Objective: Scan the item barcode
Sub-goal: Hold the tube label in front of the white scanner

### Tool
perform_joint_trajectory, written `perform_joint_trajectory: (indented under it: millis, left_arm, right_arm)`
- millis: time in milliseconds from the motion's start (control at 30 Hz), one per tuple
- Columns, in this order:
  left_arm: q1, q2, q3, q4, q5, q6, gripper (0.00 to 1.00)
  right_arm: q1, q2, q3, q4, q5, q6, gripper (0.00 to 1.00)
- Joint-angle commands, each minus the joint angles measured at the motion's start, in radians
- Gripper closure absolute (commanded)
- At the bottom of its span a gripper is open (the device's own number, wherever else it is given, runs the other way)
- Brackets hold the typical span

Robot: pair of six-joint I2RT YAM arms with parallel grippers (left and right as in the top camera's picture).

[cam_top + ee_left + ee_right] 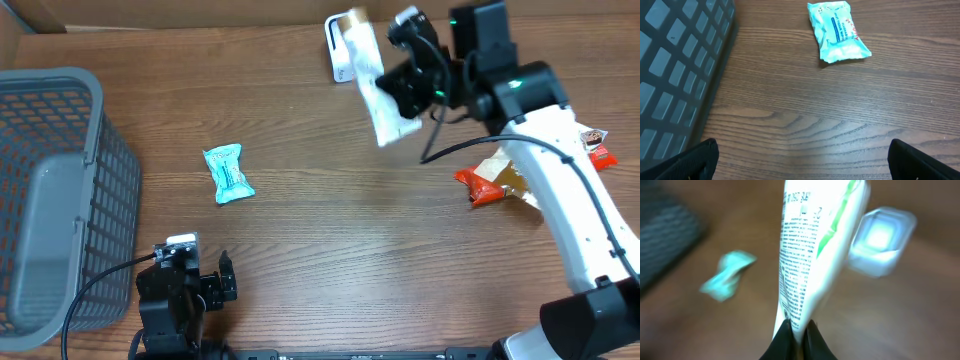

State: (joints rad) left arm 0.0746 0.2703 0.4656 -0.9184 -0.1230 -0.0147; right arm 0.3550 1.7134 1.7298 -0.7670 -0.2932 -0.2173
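1. A teal packet lies flat on the wooden table, far and right of centre.
2. A grey mesh basket fills the left side.
3. The left end effector is spread wide, its dark fingertips at the near corners, holding nothing.

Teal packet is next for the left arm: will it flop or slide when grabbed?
Probably soft: the teal packet looks puffy with crimped ends, so it should squash under a pinch. Likely light, and its glossy film may skid on the table if pushed. Lying flat, it shouldn't roll.

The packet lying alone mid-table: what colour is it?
The packet is teal with a blue stripe; clearest from the left wrist.
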Motion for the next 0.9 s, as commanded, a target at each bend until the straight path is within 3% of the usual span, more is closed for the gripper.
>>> perform_joint_trajectory:
  millis: [0,100,233,500,633,867]
  left_arm:
    - [0.005,-0.004,-0.001,0.002,0.010,0.019,0.00]
    - [0.005,-0.004,-0.001,0.002,0.010,0.019,0.00]
    - [0.005,-0.004,-0.001,0.002,0.010,0.019,0.00]
    - [0.005,-0.004,-0.001,0.002,0.010,0.019,0.00]
    - [0.005,-0.004,-0.001,0.002,0.010,0.019,0.00]
    - [0.005,-0.004,-0.001,0.002,0.010,0.019,0.01]
  right_arm:
    - [0.069,0.021,0.031,0.114,0.453,0.016,0.96]
    - [0.097,0.079,0.030,0.219,0.572,-0.144,0.96]
    - [0.097,0.175,0.030,0.357,0.586,-0.346,0.96]
    - [0.088,0.393,0.030,0.750,0.745,-0.789,0.96]
    - [0.088,0.467,0.030,0.848,0.742,-0.886,0.96]
    - [0.088,0.539,0.030,0.924,0.764,-0.918,0.96]
